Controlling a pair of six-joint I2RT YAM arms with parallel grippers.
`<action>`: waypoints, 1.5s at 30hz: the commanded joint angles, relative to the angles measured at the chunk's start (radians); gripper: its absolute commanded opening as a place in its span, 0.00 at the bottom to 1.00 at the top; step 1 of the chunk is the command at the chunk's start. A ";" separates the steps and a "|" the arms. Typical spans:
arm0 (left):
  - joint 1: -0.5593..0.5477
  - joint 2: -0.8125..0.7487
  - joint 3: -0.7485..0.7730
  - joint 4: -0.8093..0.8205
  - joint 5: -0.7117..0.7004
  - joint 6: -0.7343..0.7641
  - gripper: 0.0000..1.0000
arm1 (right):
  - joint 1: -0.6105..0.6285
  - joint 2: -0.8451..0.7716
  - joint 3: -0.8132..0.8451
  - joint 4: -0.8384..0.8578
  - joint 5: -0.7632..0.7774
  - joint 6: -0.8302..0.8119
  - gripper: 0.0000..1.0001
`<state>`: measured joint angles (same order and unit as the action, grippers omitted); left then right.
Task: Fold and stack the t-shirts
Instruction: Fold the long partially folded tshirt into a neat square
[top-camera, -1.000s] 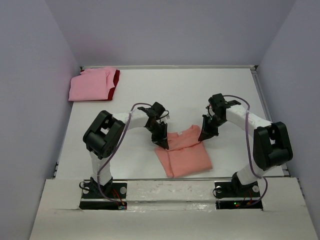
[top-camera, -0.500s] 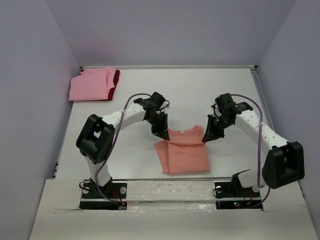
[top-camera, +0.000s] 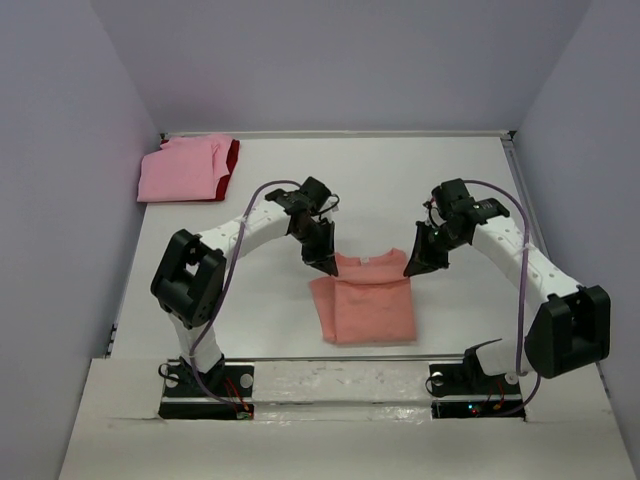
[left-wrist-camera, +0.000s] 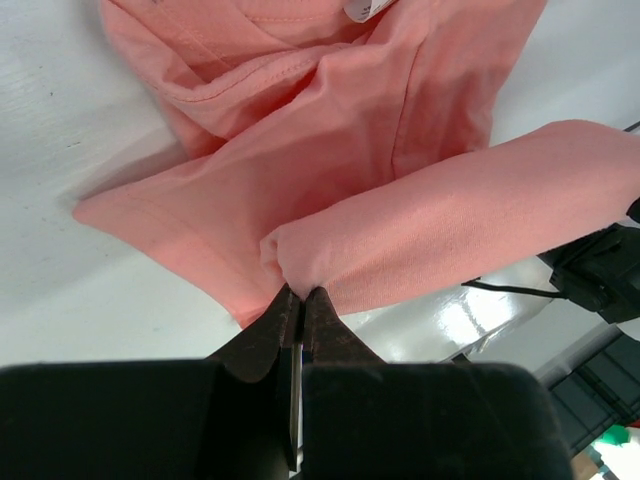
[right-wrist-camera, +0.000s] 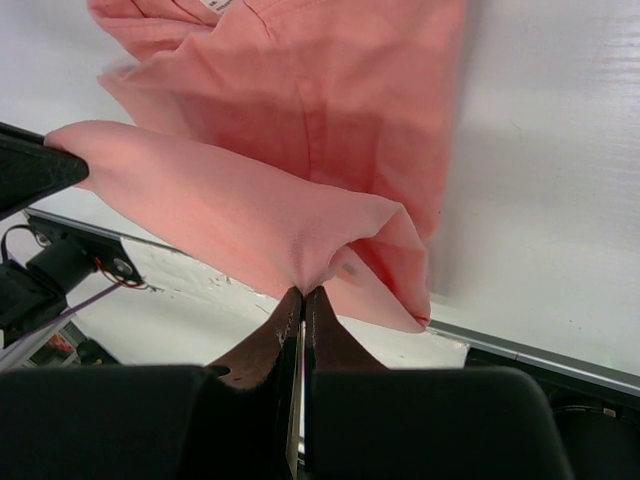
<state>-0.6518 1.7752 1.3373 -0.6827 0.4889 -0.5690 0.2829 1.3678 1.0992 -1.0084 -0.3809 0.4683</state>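
Observation:
A salmon-orange t-shirt (top-camera: 365, 305) lies partly folded on the white table near the front middle, its middle lifted in a fold. My left gripper (top-camera: 326, 266) is shut on the shirt's left upper edge (left-wrist-camera: 300, 262); the cloth bunches at its tips (left-wrist-camera: 299, 293). My right gripper (top-camera: 413, 270) is shut on the right upper edge, pinching a fold (right-wrist-camera: 330, 250) at its tips (right-wrist-camera: 303, 292). The fabric stretches between both grippers above the rest of the shirt. A folded lighter pink t-shirt (top-camera: 180, 170) lies on a dark red one (top-camera: 231, 165) at the far left corner.
The table (top-camera: 370, 190) is walled by grey panels left, right and behind. A metal rail (top-camera: 520, 190) runs along the right edge. The arm bases (top-camera: 205, 385) sit at the near edge with loose cables.
Both grippers have lifted the shirt's held edge higher above the table, the left arm swinging outward, and the shirt has straightened into a squarer shape.

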 joint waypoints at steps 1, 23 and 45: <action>0.018 -0.034 0.037 -0.041 -0.019 0.014 0.00 | -0.007 0.005 0.031 0.048 0.039 0.012 0.00; 0.098 0.081 0.157 -0.002 -0.015 0.017 0.00 | -0.007 0.059 0.007 0.247 0.129 0.064 0.00; 0.159 -0.043 0.146 0.146 -0.010 -0.055 0.75 | -0.007 0.019 -0.064 0.407 0.119 0.075 0.50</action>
<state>-0.5014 1.8008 1.4830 -0.5747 0.4179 -0.6155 0.2790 1.4220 1.0557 -0.6453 -0.2214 0.5465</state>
